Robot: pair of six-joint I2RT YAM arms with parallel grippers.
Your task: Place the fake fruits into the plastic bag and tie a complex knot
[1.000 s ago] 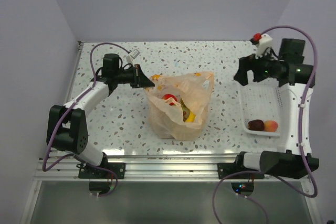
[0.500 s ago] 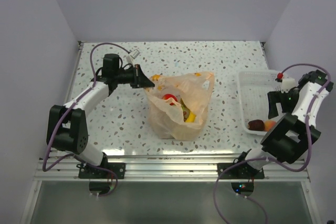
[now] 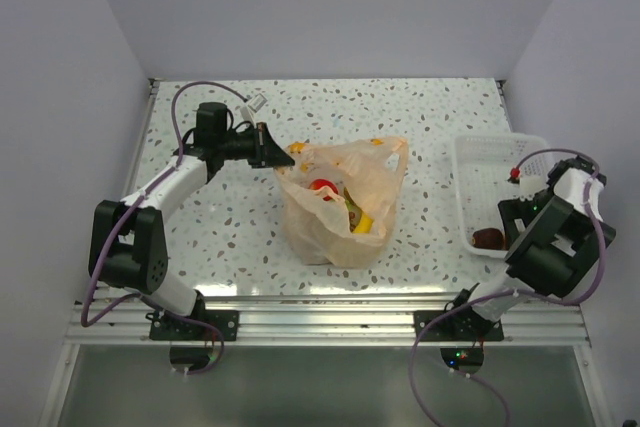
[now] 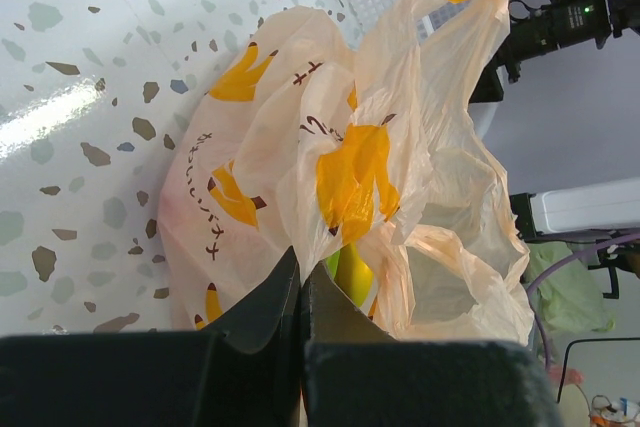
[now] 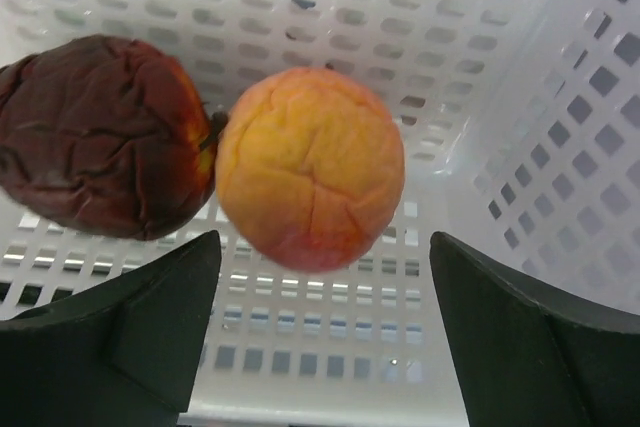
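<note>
Top external view showed the table [image 3: 230, 237], the partly loaded plastic bag [image 3: 345, 212] at its middle, its rim pinched by the left claw [image 3: 282, 155]. In the white basket [image 3: 485, 162] by the right edge, the right claw [image 5: 322, 277] hung spread over an orange-peach fruit [image 5: 312, 167] beside a maroon fruit [image 5: 100, 137]. The loading step looked unfinished, and the next move called for closing on the fruit and carrying it to the bag.

orange fruit [image 5: 312, 169] hidden under right arm [image 3: 555, 237], bag [image 3: 340, 207] contents half-veiled

Peach bag [image 3: 320, 237], maroon fruit [image 5: 100, 137], orange fruit [image 5: 312, 167]
</note>
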